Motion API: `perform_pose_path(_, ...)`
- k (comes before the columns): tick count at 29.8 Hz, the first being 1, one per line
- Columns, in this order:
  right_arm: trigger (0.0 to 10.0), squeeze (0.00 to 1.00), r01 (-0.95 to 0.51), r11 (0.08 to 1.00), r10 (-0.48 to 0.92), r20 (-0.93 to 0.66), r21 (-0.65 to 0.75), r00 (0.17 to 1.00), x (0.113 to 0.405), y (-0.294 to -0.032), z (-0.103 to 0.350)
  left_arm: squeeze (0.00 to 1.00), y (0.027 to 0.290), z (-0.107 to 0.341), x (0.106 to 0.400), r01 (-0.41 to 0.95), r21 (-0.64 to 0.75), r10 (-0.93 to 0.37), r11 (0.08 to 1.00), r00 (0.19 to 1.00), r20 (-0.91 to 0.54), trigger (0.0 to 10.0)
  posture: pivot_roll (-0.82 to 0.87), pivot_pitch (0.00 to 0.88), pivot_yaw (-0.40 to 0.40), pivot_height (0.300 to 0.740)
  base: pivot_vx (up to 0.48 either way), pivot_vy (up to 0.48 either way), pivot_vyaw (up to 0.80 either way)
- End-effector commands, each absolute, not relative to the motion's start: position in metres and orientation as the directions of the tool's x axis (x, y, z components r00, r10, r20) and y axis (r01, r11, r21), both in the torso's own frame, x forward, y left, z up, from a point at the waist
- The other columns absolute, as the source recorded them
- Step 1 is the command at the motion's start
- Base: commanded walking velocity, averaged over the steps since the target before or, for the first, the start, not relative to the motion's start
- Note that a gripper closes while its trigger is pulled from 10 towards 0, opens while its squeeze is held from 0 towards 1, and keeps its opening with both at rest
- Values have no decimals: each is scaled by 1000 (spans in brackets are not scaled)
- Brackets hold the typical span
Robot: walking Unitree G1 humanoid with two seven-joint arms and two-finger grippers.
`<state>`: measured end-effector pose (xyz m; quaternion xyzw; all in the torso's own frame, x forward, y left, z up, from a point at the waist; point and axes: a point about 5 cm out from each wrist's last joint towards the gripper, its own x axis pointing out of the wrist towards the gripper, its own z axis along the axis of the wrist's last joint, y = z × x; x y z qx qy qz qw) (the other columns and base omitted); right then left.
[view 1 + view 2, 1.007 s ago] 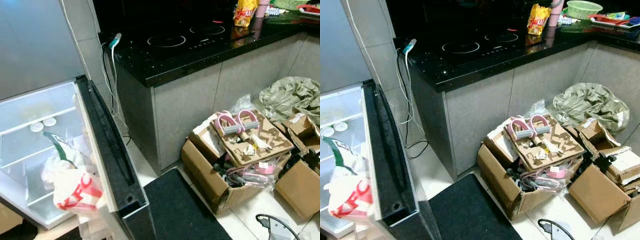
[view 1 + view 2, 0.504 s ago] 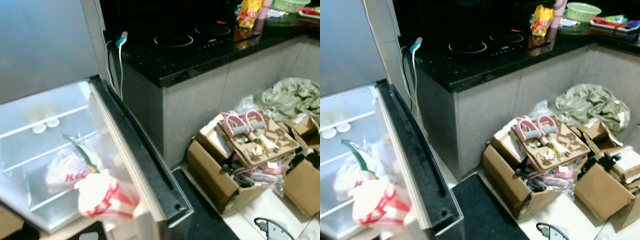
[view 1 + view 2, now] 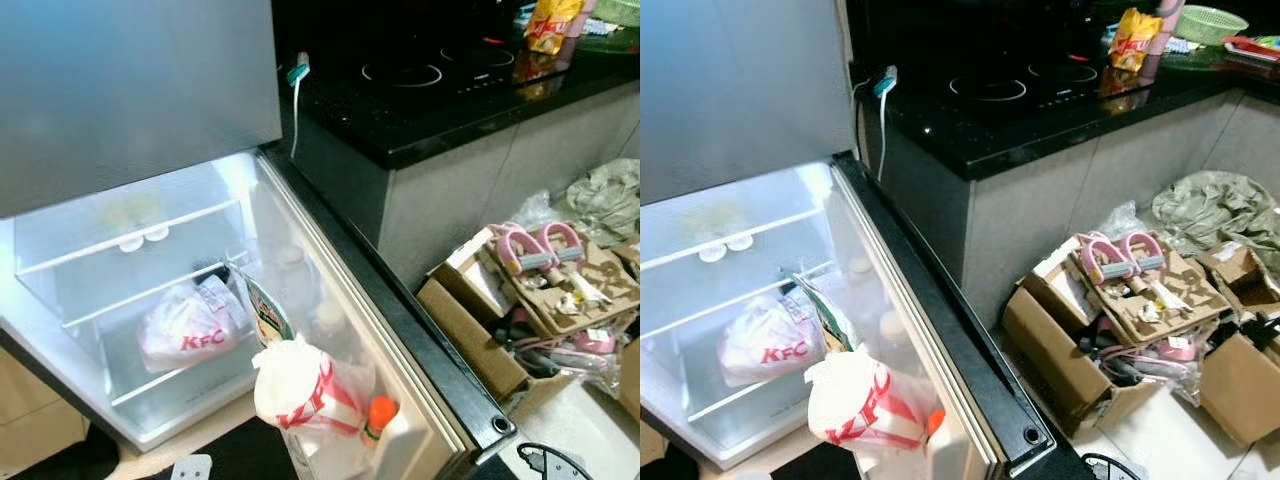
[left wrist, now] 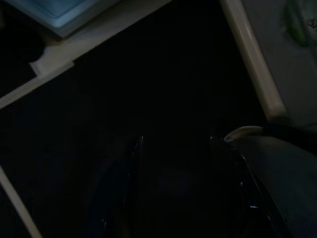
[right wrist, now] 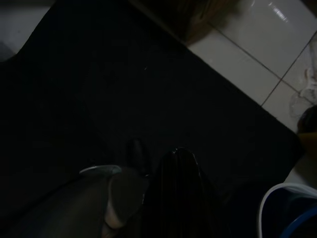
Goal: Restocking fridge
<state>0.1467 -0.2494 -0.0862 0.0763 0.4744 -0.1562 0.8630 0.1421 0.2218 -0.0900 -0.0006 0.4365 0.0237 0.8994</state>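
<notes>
The fridge's lower compartment [image 3: 130, 235] stands open and lit, its door [image 3: 940, 330] swung out toward me. A white KFC bag [image 3: 190, 335] lies on the lower glass shelf, with a green and white packet [image 3: 265, 310] upright in the door rack. A second KFC bag [image 3: 305, 385] sits in the door rack next to a bottle with an orange cap [image 3: 378, 410]. My left gripper [image 4: 176, 144] hangs low over a dark mat, open, with nothing between its fingers. My right gripper [image 5: 178, 168] also hangs over the mat [image 5: 124, 74], in deep shade.
A black counter with an induction hob [image 3: 990, 90] stands right of the fridge, a charger cable [image 3: 880, 90] hanging off its corner. Open cardboard boxes [image 3: 1060, 360] with pink handles [image 3: 1120, 255] and a green cloth [image 3: 1220, 210] crowd the floor at the right.
The whole view has swung left toward the fridge, so more of its inside and door rack shows. Nothing in the fridge has visibly moved, and both arms still hang.
</notes>
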Motion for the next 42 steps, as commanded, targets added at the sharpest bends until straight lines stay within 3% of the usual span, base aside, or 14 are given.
perform_pose_path(1,10000,0,373,928,-216,-846,-22,487,140,-255,-87,0,222,-93,135,-27,23,35,999,596,-803,10000,-82,81,14,740,0,-480,0)
perform_pose_path(11,10000,0,370,929,-208,-855,-20,476,132,-246,-92,0,224,-92,137,14,58,38,998,600,-799,10000,-82,71,11,740,0,-96,0)
perform_pose_path(23,10000,0,334,943,-177,-849,-1,497,145,-231,-92,0,224,-91,138,-8,34,32,999,595,-803,10000,-79,51,5,740,0,0,0)
perform_pose_path(42,10000,0,312,950,-160,-844,9,512,150,-230,-91,0,227,-90,140,-13,25,28,1000,602,-798,10000,-79,45,8,740,-264,0,0)
